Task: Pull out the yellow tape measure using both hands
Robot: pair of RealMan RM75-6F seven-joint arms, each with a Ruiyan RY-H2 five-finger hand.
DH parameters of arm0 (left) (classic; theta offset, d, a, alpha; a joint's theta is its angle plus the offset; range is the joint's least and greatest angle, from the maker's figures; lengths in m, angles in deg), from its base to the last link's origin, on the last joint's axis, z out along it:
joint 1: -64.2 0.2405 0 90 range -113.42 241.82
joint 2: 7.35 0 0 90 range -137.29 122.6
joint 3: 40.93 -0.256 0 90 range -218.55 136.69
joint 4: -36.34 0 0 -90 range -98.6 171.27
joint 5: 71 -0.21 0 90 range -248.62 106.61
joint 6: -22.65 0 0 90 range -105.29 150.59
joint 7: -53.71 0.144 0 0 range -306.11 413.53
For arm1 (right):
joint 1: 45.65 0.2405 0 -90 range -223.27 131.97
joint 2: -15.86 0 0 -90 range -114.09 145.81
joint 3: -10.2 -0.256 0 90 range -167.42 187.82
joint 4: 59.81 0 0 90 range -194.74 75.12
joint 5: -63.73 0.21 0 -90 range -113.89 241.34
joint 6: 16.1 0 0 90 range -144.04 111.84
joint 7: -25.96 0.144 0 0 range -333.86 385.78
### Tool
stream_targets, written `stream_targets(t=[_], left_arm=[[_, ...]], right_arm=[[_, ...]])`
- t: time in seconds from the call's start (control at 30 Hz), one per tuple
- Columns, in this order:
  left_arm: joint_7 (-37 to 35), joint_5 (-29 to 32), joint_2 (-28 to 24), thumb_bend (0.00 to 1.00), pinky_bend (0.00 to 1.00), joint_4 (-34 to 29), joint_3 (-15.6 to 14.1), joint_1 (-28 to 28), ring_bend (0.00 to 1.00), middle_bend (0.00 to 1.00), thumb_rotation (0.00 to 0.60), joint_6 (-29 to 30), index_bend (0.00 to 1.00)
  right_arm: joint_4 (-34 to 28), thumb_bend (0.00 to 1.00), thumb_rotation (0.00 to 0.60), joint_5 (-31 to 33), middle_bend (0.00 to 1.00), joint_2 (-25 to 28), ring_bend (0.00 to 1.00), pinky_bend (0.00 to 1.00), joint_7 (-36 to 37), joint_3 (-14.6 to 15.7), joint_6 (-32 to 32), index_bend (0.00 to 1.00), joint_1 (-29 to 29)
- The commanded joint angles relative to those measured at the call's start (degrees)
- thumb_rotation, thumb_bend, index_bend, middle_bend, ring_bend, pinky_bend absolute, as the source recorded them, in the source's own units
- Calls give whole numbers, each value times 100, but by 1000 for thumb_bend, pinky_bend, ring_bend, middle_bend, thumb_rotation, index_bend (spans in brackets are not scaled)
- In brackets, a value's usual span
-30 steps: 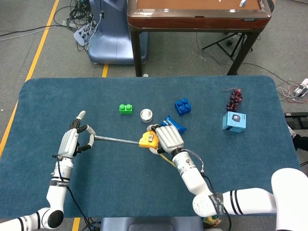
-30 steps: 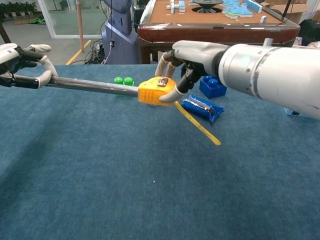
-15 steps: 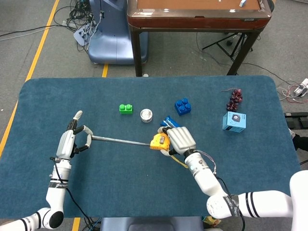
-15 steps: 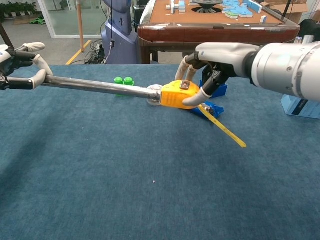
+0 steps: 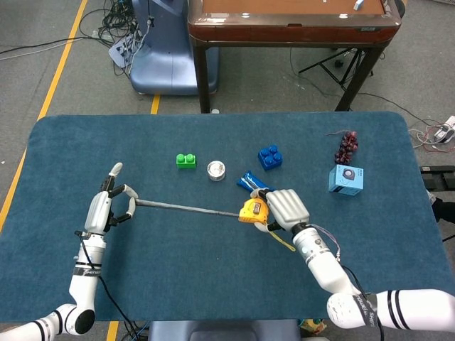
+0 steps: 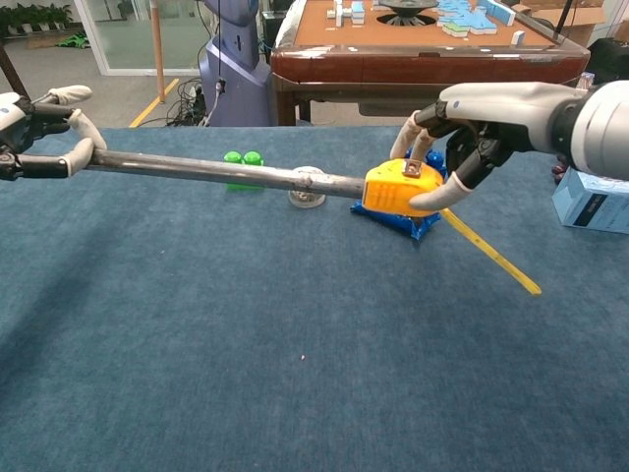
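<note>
My right hand (image 5: 284, 208) (image 6: 462, 128) grips the yellow tape measure case (image 5: 252, 211) (image 6: 401, 188) above the blue table, just right of centre. A grey blade (image 5: 185, 207) (image 6: 216, 173) runs from the case leftward to my left hand (image 5: 103, 207) (image 6: 34, 133), which pinches the blade's end between thumb and finger. A yellow strap (image 5: 282, 240) (image 6: 488, 252) trails from the case toward the lower right. The blade looks taut and nearly level.
On the table sit a green brick (image 5: 186, 160), a small silver round tin (image 5: 216, 170), a blue wrapped packet (image 5: 252, 183) behind the case, a blue brick (image 5: 269, 157), a light blue box (image 5: 345, 178) and dark grapes (image 5: 346, 147). A wooden table (image 5: 291, 21) stands beyond.
My right hand has carried the case to the right, away from the left hand. More grey blade shows between them. The left hand has stayed nearly in place.
</note>
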Motion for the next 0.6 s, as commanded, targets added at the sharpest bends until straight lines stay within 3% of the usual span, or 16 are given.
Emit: stream_targets(t=[0.03, 0.6], left_arm=[[-28, -15, 0, 502, 0, 22, 7, 9, 0, 1, 600, 11, 596], [-69, -42, 4, 502, 0, 52, 44, 42, 0, 1, 600, 36, 595]], right_arm=[[-64, 643, 600, -113, 606, 115, 537, 390, 119, 76, -28, 615, -99], [-141, 643, 600, -383, 608, 361, 540, 390, 419, 207, -107, 618, -310]])
